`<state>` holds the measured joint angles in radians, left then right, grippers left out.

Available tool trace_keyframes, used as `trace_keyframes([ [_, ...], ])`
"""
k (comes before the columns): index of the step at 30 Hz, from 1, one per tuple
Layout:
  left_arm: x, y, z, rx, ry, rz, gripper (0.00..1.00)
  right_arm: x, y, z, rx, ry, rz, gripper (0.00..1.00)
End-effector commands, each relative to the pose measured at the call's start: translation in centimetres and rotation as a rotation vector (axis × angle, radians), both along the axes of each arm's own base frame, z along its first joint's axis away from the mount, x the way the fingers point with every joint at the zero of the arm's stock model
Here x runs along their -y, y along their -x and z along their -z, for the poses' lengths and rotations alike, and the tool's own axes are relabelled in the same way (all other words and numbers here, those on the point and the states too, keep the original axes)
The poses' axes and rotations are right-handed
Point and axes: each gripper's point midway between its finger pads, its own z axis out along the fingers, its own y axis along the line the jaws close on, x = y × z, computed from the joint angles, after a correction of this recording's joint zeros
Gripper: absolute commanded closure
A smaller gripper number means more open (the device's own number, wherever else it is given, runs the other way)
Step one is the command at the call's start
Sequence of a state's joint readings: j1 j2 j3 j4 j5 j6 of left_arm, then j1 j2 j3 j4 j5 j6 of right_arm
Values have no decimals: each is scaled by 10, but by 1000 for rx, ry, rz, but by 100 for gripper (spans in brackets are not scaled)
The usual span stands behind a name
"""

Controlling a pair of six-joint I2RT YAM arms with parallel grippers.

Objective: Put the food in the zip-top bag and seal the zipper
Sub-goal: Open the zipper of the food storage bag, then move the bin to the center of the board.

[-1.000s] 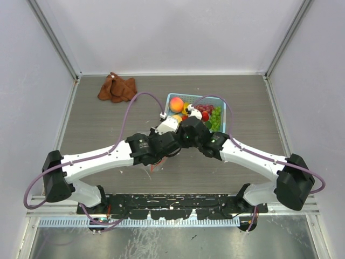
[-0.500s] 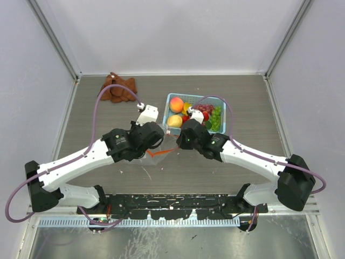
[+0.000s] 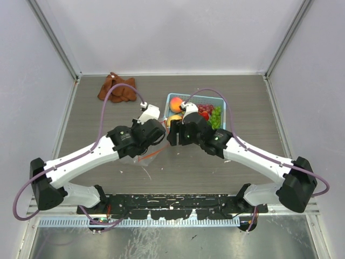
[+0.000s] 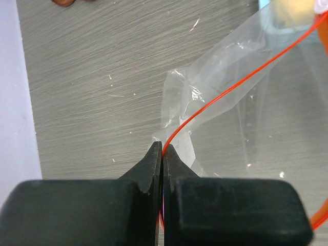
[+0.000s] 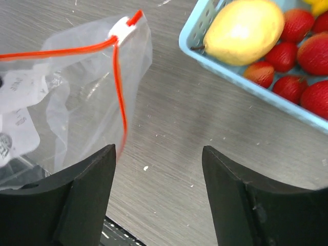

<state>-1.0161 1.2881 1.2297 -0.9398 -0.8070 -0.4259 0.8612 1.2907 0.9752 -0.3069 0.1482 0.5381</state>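
Observation:
The zip-top bag [image 4: 215,77] hangs clear and crumpled from my left gripper above the table, and its orange-red zipper [image 5: 119,87] runs to a white slider tab [image 5: 121,28]. My left gripper [image 4: 163,149] is shut on the zipper strip at the bag's corner. Just right of the bag, my right gripper [image 5: 158,151] is open over bare table, with its left finger beside the zipper. The food sits in the light-blue basket [image 5: 241,60]: a yellow piece [image 5: 246,28], red strawberries [image 5: 287,56], a peach [image 3: 176,103] and green grapes [image 3: 216,114].
A brown cloth [image 3: 117,89] lies at the back left. The basket [image 3: 223,117] stands right behind my right wrist. White walls close the table on three sides. Both arms meet near the table's middle.
My right gripper has let go of the zipper and opened wide, pulling slightly toward the basket. The left gripper stays shut on the strip and has shifted a little.

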Motion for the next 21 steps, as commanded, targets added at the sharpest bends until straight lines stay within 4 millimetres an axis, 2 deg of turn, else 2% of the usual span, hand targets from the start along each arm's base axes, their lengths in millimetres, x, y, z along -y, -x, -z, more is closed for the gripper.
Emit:
trace_keyframes([
  [1, -10, -15, -2, 5, -41, -36, 100, 12, -11, -51, 138, -9, -65, 24],
  [9, -12, -33, -13, 16, -73, -8, 100, 75, -45, -54, 145, 9, 15, 11],
  [16, -12, -41, -24, -11, -66, 8, 100, 129, -90, -33, 91, 44, 159, 0],
  [21, -6, -46, -35, -6, -91, 59, 100, 151, -109, -7, 26, 45, 214, 0],
])
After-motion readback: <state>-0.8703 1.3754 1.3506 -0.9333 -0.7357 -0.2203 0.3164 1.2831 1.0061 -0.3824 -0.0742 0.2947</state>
